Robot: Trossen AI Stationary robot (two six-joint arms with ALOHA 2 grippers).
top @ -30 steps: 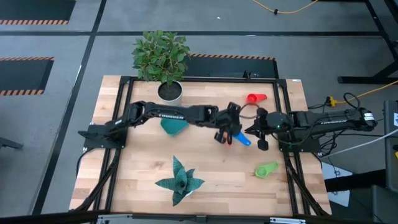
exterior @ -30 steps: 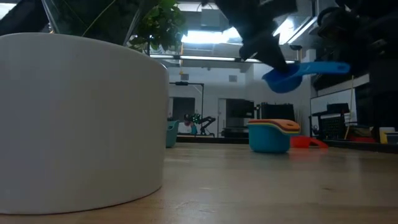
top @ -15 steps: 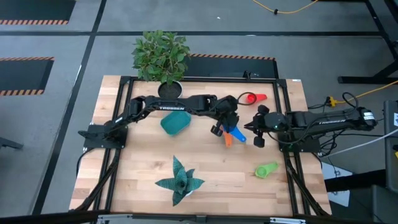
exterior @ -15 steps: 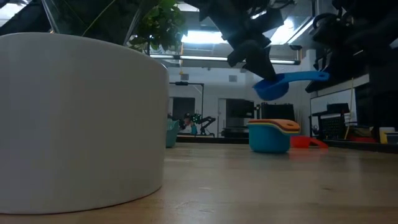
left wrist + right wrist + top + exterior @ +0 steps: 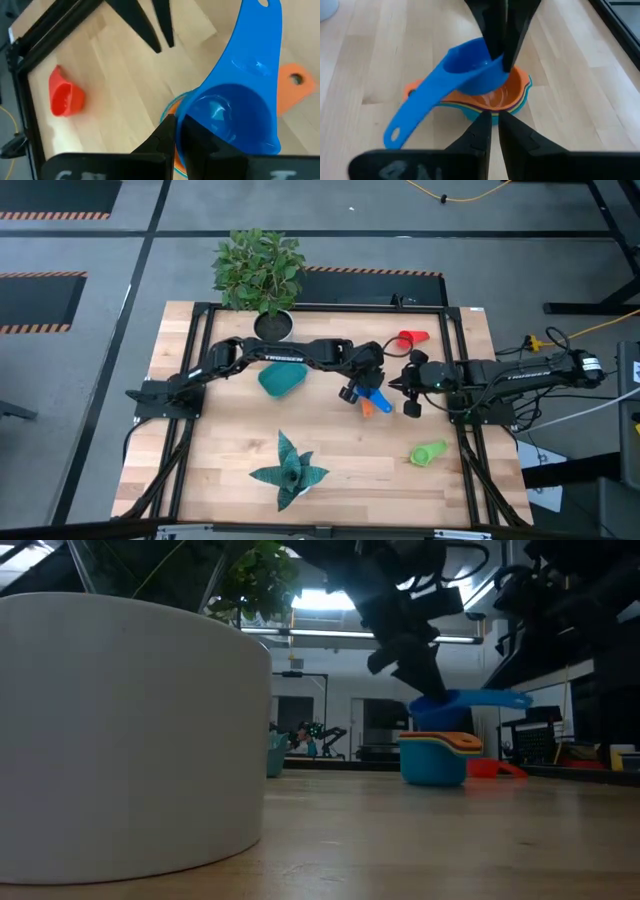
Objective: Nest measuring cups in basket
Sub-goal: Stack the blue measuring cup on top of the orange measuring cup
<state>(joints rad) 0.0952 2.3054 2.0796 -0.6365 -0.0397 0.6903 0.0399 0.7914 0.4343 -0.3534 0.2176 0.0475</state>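
Note:
My left gripper (image 5: 362, 390) is shut on a blue measuring cup (image 5: 470, 62), held low over a stack of nested cups (image 5: 434, 758) near the table's middle right. The stack's top cup is orange (image 5: 517, 87) and its bottom one light blue. Whether the blue cup touches the stack, I cannot tell. My right gripper (image 5: 493, 117) hangs slightly open just right of the stack, with nothing between its fingers. A red cup (image 5: 410, 338) lies at the far right and a green cup (image 5: 428, 452) at the near right. The teal basket (image 5: 282, 379) sits on the table left of the stack. My left gripper grips the blue cup's bowl wall (image 5: 496, 64) on the side away from the handle, one finger inside the bowl and one outside. The fingers (image 5: 519, 35) slant down from the table's left. The cup hangs about level, mouth up, its handle (image 5: 495, 697) pointing to the table's right.
A white plant pot (image 5: 272, 327) with a leafy plant stands at the far edge, and shows behind the succulent's pot in the low view. A green succulent-like plant (image 5: 288, 470) lies near the front edge. Bare wood stretches between the basket and the front.
My left gripper has sunk with the blue cup and drifted a little toward the table's far left. The cup has come down from well above the stack to just over it. Its handle has dropped from slanting upward to level.

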